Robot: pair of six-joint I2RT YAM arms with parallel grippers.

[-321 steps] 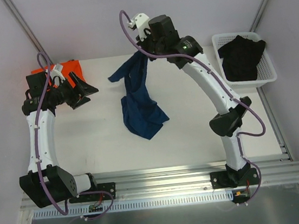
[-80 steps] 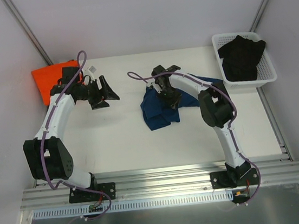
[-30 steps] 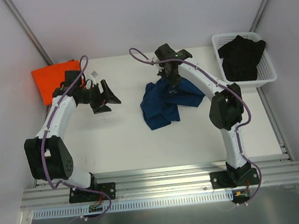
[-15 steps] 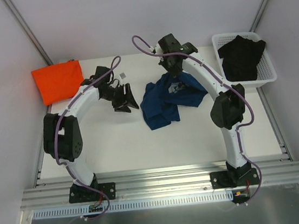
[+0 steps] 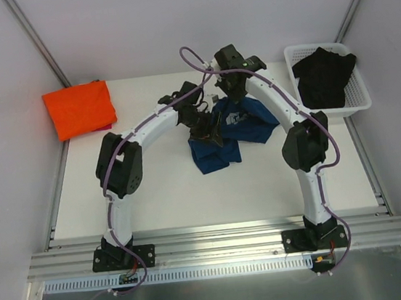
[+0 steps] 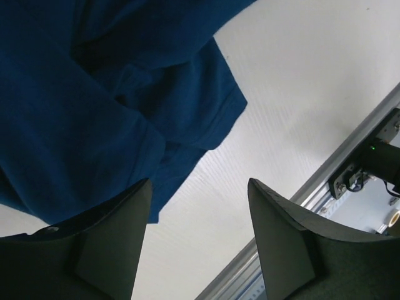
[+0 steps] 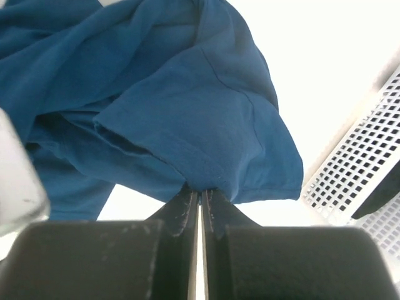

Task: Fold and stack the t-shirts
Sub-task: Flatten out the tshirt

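Step in hand, by my reading: getting the navy t-shirt [image 5: 218,144] spread flat before any fold.

- Navy t-shirt sits mid-table [image 5: 154,192], bunched in a heap, with the pale print [image 5: 237,118] showing on the upper fold.
- Orange t-shirt [image 5: 78,110] lies folded at the far left corner, well apart from the heap.
- White basket [image 5: 359,97] stands at the far right with a black garment [image 5: 323,76] in it.

Right gripper [image 7: 200,190]: jaws pinched tight on a fold of navy cloth, which drapes away from the fingertips. It looks like a sleeve or hem edge, though the wrist view is too close to be sure. The arm reaches far over the table, elbow bent back toward the basket side, gripper at the heap's far edge.

Left gripper [image 6: 200,187]: jaws parted, nothing between them but bare table, with the shirt's near edge just beside one finger. The arm arcs from its base across to the heap's left side, wrist pointed down at the cloth.

To do this well:
- The left gripper should take a single layer at a seam or corner, not a wad.
- The right gripper's pinch should hold while the left closes.
- The two should then draw apart so the cloth hangs or lies open.
- Low lifts should stop the heap dragging toward the basket.
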